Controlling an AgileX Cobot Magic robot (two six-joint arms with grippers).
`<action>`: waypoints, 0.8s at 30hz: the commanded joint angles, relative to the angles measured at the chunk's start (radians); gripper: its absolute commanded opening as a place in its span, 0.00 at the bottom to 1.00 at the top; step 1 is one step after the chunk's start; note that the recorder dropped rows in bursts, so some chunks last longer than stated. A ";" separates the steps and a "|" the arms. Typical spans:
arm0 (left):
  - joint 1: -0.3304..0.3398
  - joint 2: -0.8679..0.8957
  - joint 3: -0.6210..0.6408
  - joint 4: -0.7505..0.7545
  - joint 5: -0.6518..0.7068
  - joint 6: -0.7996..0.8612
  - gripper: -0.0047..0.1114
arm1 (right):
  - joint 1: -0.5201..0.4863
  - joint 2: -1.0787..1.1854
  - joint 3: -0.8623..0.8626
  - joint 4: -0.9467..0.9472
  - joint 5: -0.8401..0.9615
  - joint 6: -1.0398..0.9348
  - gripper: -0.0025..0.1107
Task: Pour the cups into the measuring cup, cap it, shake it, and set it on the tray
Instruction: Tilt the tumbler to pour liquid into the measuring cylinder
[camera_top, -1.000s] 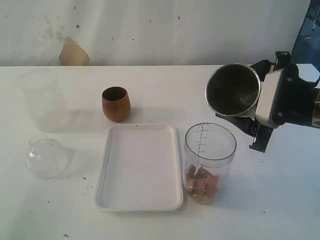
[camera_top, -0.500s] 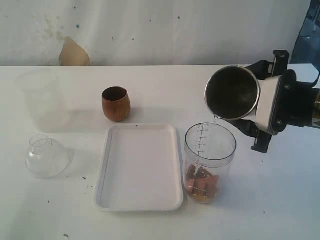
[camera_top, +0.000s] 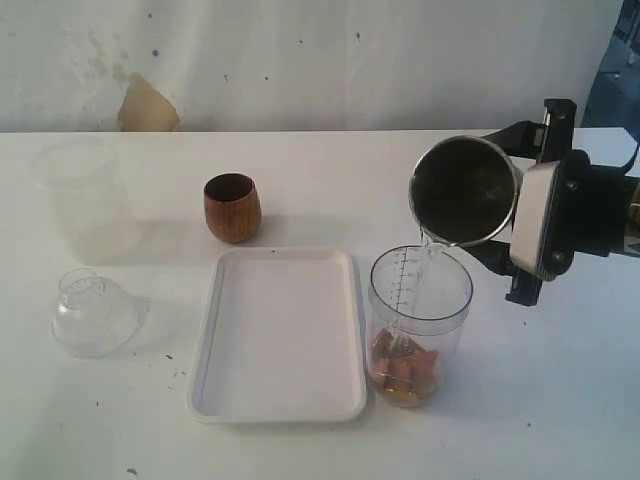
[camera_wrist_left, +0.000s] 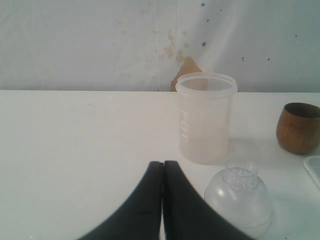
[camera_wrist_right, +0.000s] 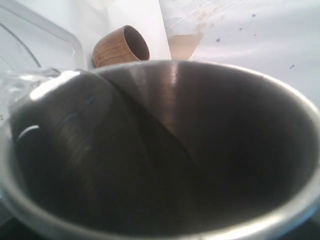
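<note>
The steel tumbler (camera_top: 463, 190) hangs tipped on its side over the measuring cup (camera_top: 420, 325), held by my right gripper (camera_top: 515, 215). A thin stream of liquid runs from its lip into the clear scaled cylinder, which holds orange-brown pieces at the bottom. The tumbler's dark inside (camera_wrist_right: 165, 150) fills the right wrist view and hides the fingers. The wooden cup (camera_top: 232, 207) (camera_wrist_left: 299, 127) (camera_wrist_right: 121, 46) stands upright behind the white tray (camera_top: 205, 355). My left gripper (camera_wrist_left: 163, 163) is shut and empty, near the dome lid (camera_wrist_left: 239, 195).
A frosted translucent cup (camera_top: 82, 200) (camera_wrist_left: 205, 117) stands at the far left, with the clear dome lid (camera_top: 92, 312) in front of it. A brown patch marks the wall (camera_top: 148, 105) behind the table.
The tumbler has tipped further over the measuring cup; liquid now runs from its lip. The left gripper was already shut and has not moved.
</note>
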 joint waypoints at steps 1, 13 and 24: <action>-0.001 -0.005 0.007 -0.002 -0.011 -0.002 0.05 | -0.004 -0.016 -0.009 0.027 -0.038 -0.013 0.02; -0.001 -0.005 0.007 -0.002 -0.011 -0.002 0.05 | -0.004 -0.016 -0.010 0.039 -0.036 -0.069 0.02; -0.001 -0.005 0.007 -0.002 -0.011 -0.002 0.05 | -0.004 -0.016 -0.012 0.057 -0.036 -0.133 0.02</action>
